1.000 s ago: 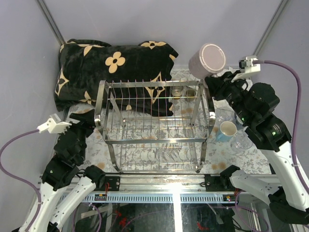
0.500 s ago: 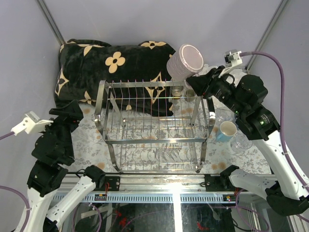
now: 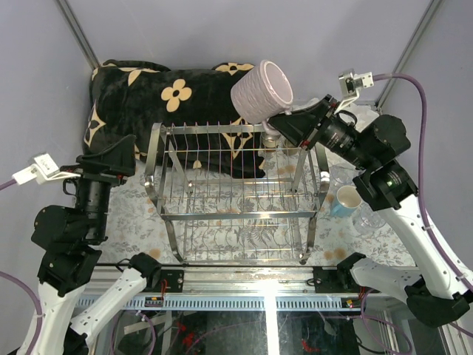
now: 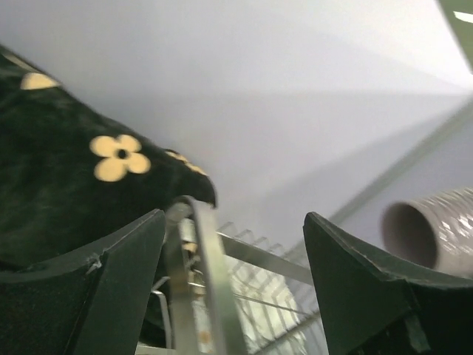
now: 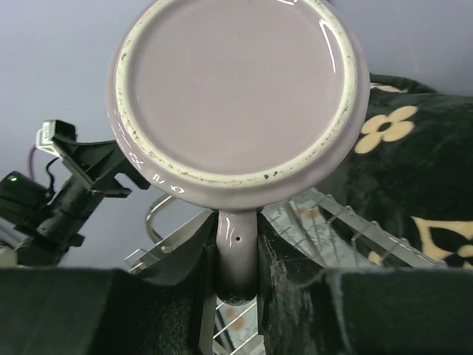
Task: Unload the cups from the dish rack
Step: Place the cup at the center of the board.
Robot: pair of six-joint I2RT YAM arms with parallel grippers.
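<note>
In the top view, a pink-mauve mug (image 3: 260, 90) is being held on its side in the air above the far right corner of the dish rack (image 3: 236, 216) by the right end effector (image 3: 284, 117). The left end effector (image 3: 127, 161) is being kept spread and empty, just left of the rack. A light blue mug (image 3: 346, 200) and a clear glass (image 3: 367, 216) are being carried by the counter (image 3: 140, 222), right of the rack.

In the left wrist view, a rack upright (image 4: 207, 251) is being framed by the spread fingers (image 4: 111, 288), with the mug (image 4: 436, 229) beyond at right and a black flowered blanket (image 4: 74, 170) at left.

In the right wrist view, the mug's handle (image 5: 236, 259) is being pinched between the two fingers, and its flat underside is being turned to the camera.
</note>
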